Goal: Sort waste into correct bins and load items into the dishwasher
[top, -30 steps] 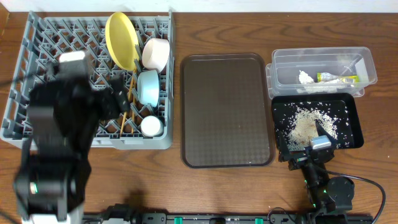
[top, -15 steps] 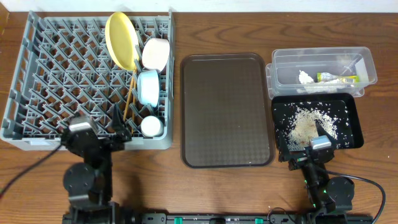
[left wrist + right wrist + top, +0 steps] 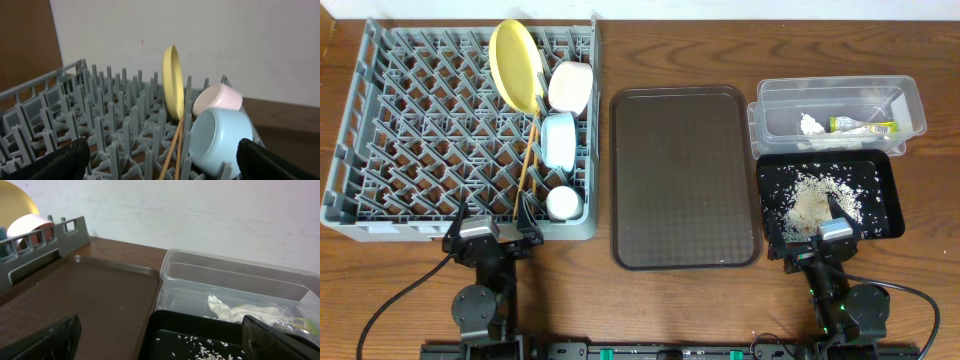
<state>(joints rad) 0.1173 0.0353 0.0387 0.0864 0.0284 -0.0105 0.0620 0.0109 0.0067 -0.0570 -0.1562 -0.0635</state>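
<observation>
Gaping wide and empty, left gripper [image 3: 492, 237] sits at the rack [image 3: 410, 120] edge, right gripper [image 3: 820, 240] at the black tray [image 3: 882, 215].

Grey dish rack [image 3: 410, 120], right columns: yellow plate [image 3: 516, 64] upright on edge, white bowl [image 3: 571, 87], light blue bowl [image 3: 560, 139], white cup [image 3: 563, 203], wooden chopsticks [image 3: 526, 160]. Clear tub [image 3: 840, 95]: crumpled tissue [image 3: 810, 124], green-and-yellow wrapper [image 3: 863, 126]. Black tray [image 3: 890, 200]: scattered rice scraps [image 3: 815, 200].

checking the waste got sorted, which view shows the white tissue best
The overhead view: the white tissue lies unobstructed in the clear tub, beside the snack wrapper. The right wrist view shows it only side-on through the tub's clear wall. The left wrist view faces the dish rack and misses it.
</observation>
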